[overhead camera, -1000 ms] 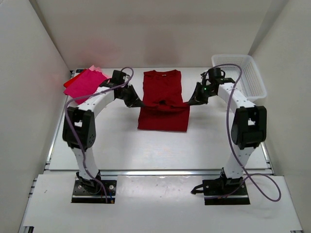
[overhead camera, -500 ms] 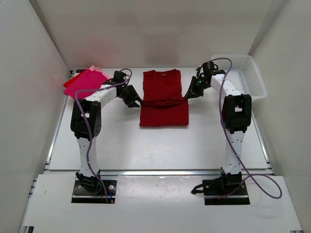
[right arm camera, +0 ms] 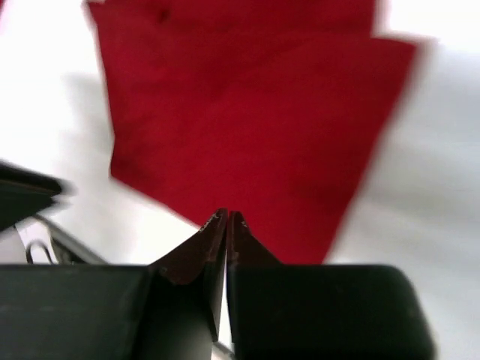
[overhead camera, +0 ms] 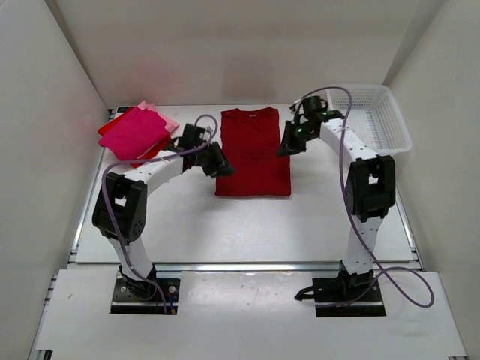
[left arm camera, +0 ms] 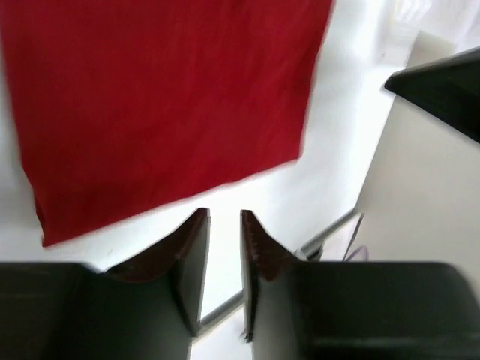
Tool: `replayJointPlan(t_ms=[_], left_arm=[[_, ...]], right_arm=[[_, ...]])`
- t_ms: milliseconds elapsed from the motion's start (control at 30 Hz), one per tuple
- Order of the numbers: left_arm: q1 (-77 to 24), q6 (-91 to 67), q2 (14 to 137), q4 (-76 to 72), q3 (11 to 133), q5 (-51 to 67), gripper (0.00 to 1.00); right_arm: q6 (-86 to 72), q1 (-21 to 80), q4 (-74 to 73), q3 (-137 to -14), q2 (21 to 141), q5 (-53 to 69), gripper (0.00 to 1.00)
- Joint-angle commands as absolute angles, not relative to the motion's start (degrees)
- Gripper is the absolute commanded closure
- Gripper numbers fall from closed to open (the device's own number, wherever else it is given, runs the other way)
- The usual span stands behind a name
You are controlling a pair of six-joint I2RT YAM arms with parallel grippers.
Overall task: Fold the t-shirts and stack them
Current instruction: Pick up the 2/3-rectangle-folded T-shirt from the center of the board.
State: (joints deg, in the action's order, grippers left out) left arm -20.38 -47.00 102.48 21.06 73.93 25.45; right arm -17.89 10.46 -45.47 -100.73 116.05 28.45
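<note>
A dark red t-shirt (overhead camera: 253, 154) lies flat in the middle of the table as a narrow rectangle, collar at the far end. My left gripper (overhead camera: 224, 170) hovers at its left edge, jaws a little open and empty (left arm camera: 225, 217), with the shirt (left arm camera: 165, 105) just beyond the tips. At the shirt's right edge my right gripper (overhead camera: 284, 149) has its jaws shut with nothing between them (right arm camera: 226, 217), over the cloth (right arm camera: 247, 127). A magenta t-shirt (overhead camera: 135, 131) tops a stack at the back left, with light pink (overhead camera: 168, 121) and bright red (overhead camera: 111, 127) showing under it.
A white lattice basket (overhead camera: 384, 120) stands at the back right. White walls close in the table on the left, right and back. A metal rail (overhead camera: 247, 265) runs along the table's near edge.
Both grippers held the dark red shirt's sides a second ago and have let go. The bunched middle now lies flat. The left gripper has moved nearer, the right one farther back.
</note>
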Motion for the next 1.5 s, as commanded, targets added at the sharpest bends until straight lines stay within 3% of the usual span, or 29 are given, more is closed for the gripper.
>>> replayJointPlan(t_ms=[0, 133, 200, 267, 367, 467, 633, 733, 767, 900, 1100, 1333, 1467], left_arm=[[-19.7, -48.07, 97.14, 17.68, 64.81, 27.16, 0.62], [-15.04, -48.25, 90.37, 14.94, 53.29, 26.89, 0.45], [-13.1, -49.22, 88.69, 11.61, 48.62, 29.34, 0.4], [-11.96, -51.58, 89.2, 8.37, 43.53, 31.71, 0.37], [-12.48, -54.92, 90.26, 1.51, 40.26, 33.92, 0.34], [-13.53, -57.73, 92.1, -3.6, 39.99, 34.72, 0.31], [-13.36, -60.3, 93.6, -6.78, 39.2, 33.15, 0.35], [-13.71, -59.24, 95.18, -3.17, 40.69, 30.33, 0.55], [-13.97, -59.59, 95.62, -3.77, 40.95, 30.32, 0.58], [-14.94, -60.55, 96.33, -4.92, 40.34, 28.4, 0.58], [-14.77, -63.1, 98.09, -8.43, 38.68, 27.16, 0.52], [-14.41, -64.51, 100.45, -11.95, 38.93, 26.37, 0.48], [-14.33, -65.65, 101.51, -13.71, 38.76, 26.54, 0.62]], right_arm=[[-17.22, 14.93, -44.22, -94.43, 111.29, 29.01, 0.99], [-20.81, 14.68, -35.53, -80.29, 102.59, 31.36, 1.0], [-22.14, 12.84, -32.18, -71.14, 97.93, 32.6, 0.95], [-23.63, 11.87, -29.45, -65.43, 95.38, 32.69, 0.74], [-27.5, 9.77, -23.4, -56.73, 91.24, 35.67, 0.55], [-32.94, 5.46, -14.09, -48.26, 88.77, 40.67, 0.46], [-35.15, 2.9, -8.44, -44.3, 91.31, 42.63, 0.47], [-36.47, 3.16, -6.68, -44.47, 93.07, 39.56, 0.48], [-37.78, 3.25, -5.03, -43.95, 93.42, 38.68, 0.49], [-42.62, 2.55, 4.11, -41.84, 95.53, 39.2, 0.51], [-43.33, 4.04, 4.56, -43.33, 99.22, 38.59, 0.59], [-45.97, 3.17, 8.17, -42.45, 100.46, 38.94, 0.74], [-46.06, 3.43, 7.82, -43.5, 101.25, 38.76, 0.79]])
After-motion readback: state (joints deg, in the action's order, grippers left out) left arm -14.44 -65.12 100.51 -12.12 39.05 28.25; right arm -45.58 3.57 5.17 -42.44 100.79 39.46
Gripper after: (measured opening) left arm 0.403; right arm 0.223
